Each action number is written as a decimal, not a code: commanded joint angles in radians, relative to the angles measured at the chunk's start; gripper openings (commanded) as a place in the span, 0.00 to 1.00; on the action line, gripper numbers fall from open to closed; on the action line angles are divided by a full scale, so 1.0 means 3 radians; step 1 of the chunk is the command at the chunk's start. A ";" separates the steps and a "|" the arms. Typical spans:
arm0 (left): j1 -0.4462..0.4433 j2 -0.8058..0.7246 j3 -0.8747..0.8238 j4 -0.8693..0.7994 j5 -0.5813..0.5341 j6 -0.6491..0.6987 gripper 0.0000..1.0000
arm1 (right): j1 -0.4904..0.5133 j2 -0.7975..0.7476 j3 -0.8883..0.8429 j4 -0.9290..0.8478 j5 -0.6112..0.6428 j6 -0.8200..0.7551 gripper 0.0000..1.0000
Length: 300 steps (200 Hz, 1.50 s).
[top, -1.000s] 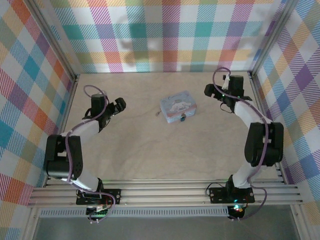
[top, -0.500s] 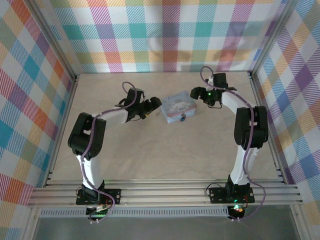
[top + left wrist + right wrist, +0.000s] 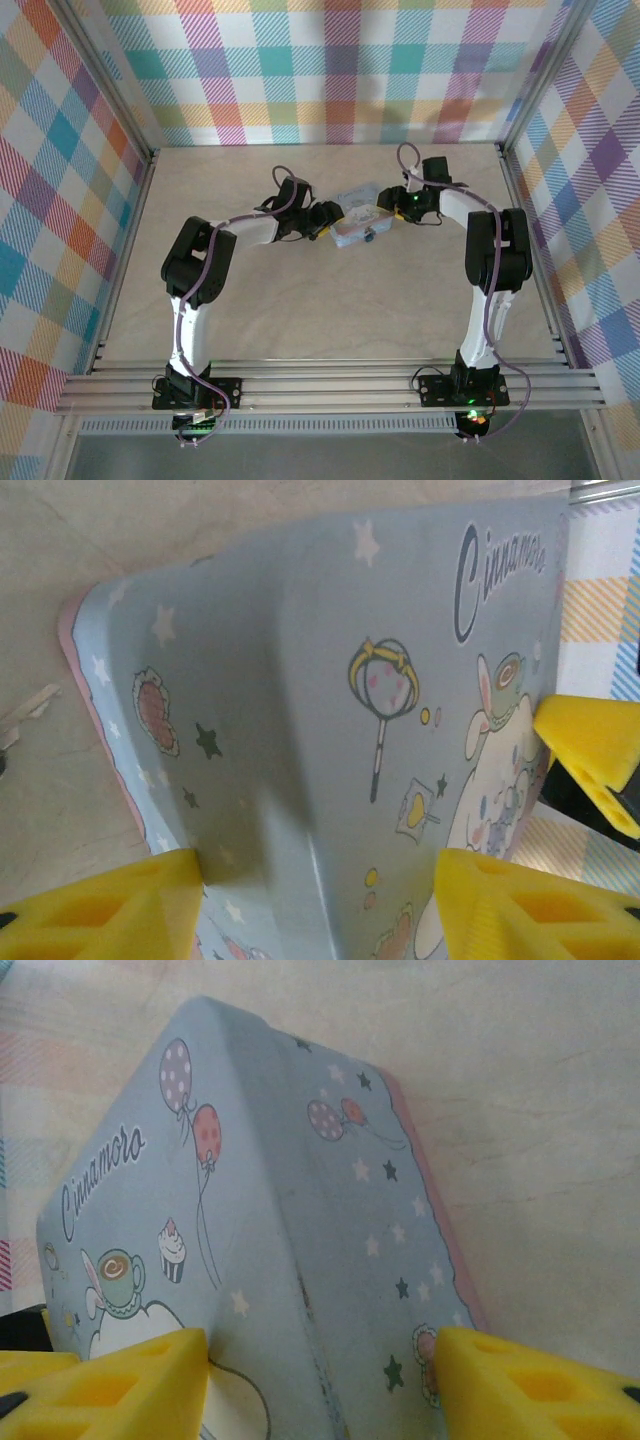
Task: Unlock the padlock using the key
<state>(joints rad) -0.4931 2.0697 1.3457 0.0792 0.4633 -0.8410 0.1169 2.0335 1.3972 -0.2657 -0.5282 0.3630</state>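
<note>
Pale blue rectangular tin [image 3: 358,225] straddled by left gripper [image 3: 326,222] and right gripper [image 3: 392,208], fingers apart; tiny dark padlock [image 3: 368,238] may be dislodged by uneven closing

From my end this reads as a robot test cell in a lab, not a home. A pale marble-patterned tabletop [image 3: 330,310] is boxed in by aluminium frame posts [image 3: 105,85]. Bright plaid-printed panels [image 3: 330,70] serve as walls on three sides. Slotted aluminium rails [image 3: 330,388] run along the near edge, carrying the left arm [image 3: 195,270] and right arm [image 3: 495,250].
</note>
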 commanded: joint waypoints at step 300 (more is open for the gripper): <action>-0.0208 -0.0744 -0.0593 -0.1047 0.0236 0.0654 0.67 | 0.0767 -0.1000 -0.1222 -0.0204 -0.0004 0.0615 0.68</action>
<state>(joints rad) -0.5377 1.8355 1.1385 -0.1654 0.4706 -0.6743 0.3103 1.7073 1.0260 -0.3645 -0.4389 0.5171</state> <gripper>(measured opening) 0.683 0.709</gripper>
